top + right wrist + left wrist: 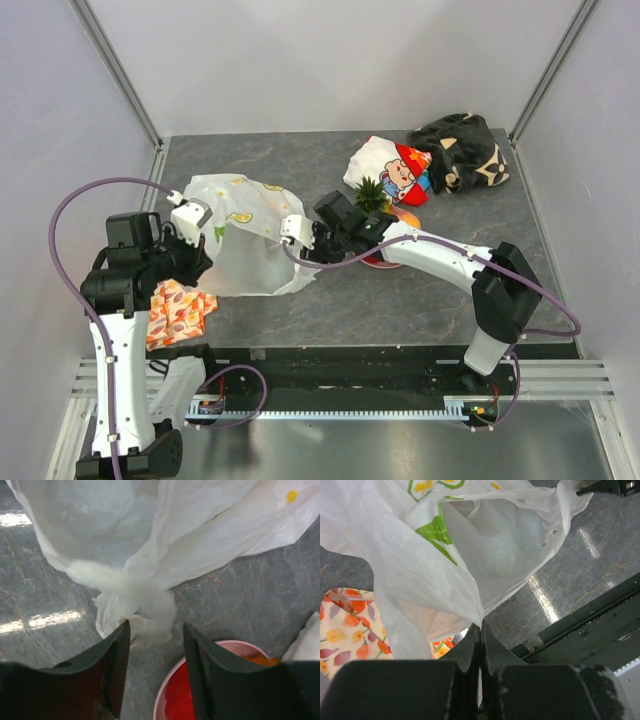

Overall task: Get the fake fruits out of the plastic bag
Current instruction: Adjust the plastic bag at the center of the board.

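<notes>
My left gripper (480, 630) was clamped tight on an edge of the plastic bag (420, 565), which lay on the table (400, 310) between both arms. My right gripper (156, 630) stood parted, the bag's bunched end touching one finger. Beneath it, a pink-rimmed bowl (167, 700) held an orange fake fruit (257, 661).

On the table (420, 290), the plastic bag (245, 240) lies at nine o'clock from centre. A patterned cloth (178, 312) lies at its seven o'clock and a bowl (172, 695) at its three. The toy pineapple (372, 195) stands at the bag's two o'clock. A cartoon-print cloth (385, 170) is just behind the pineapple, with a crumpled cloth (462, 152) touching its three o'clock side.
</notes>
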{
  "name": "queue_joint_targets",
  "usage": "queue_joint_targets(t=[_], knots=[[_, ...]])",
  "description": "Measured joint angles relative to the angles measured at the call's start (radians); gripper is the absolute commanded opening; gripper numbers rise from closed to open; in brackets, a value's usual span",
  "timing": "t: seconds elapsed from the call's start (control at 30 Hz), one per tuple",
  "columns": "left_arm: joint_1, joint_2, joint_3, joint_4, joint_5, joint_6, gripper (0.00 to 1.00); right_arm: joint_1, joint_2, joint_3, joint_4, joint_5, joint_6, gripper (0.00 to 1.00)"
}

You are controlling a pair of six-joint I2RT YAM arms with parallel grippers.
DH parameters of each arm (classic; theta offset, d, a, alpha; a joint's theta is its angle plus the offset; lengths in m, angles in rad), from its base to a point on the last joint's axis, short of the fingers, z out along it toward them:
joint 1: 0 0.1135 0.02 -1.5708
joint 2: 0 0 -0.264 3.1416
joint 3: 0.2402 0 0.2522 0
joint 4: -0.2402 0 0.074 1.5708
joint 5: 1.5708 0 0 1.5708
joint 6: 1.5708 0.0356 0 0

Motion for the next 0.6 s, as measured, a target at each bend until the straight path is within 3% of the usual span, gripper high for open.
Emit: queue_joint_targets(t=[0.07, 0.2, 0.37, 0.6], knots=[[0.0, 0.008, 0.0, -0.002, 0.014, 0.0, 0.02, 0.0, -0.01, 0.002, -0.016, 0.002, 0.008, 0.69], [0.0, 0.03, 0.016, -0.003, 0.039, -0.001, 0.02, 0.0, -0.079, 0.087, -0.046, -0.022, 0.017, 0.72], [0.0, 0.072, 0.075, 0.005, 0.093, -0.018, 0.02, 0.008, -0.138, 0.267, -0.002, -0.121, 0.045, 0.68], [0.0, 0.11, 0.084, 0.04, 0.182, -0.094, 0.02, 0.078, -0.053, 0.3, 0.028, -0.231, 0.034, 0.57]])
